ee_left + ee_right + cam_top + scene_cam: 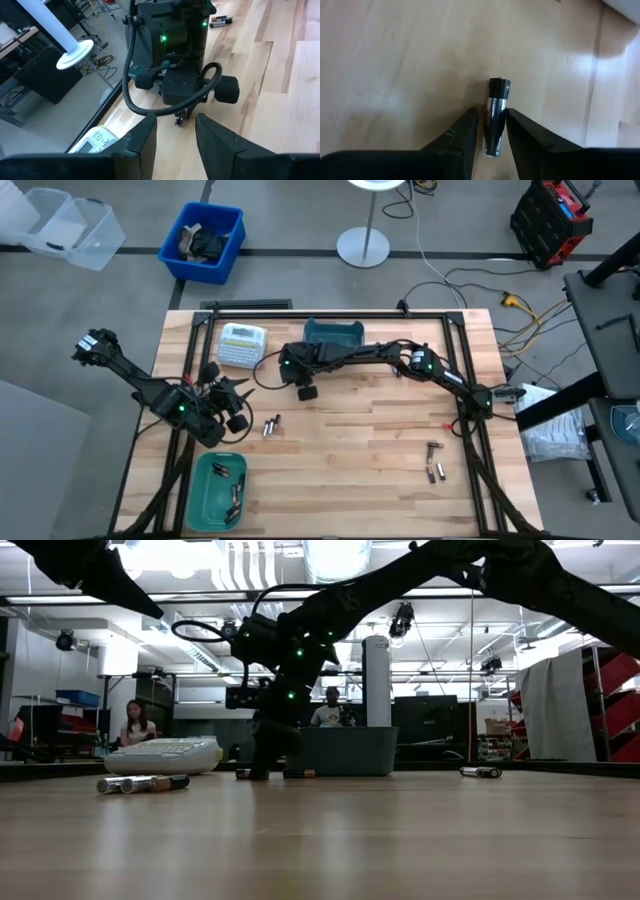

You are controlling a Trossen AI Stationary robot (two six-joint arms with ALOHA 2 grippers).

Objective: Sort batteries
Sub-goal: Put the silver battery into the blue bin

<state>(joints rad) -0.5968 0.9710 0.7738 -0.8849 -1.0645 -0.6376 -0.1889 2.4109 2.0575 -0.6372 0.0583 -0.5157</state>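
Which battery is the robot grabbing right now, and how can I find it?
Start at the dark teal bin at the table's far edge, next to the white label-maker. Just in front of it the right gripper points down, fingers either side of one battery lying flat on the wood. It lies alone; the other loose batteries lie in clusters.

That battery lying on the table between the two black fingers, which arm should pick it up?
The right arm. Its gripper is already down at the table with an open finger on each side of the battery. The left gripper hangs farther left, open and empty, near the table's left edge.
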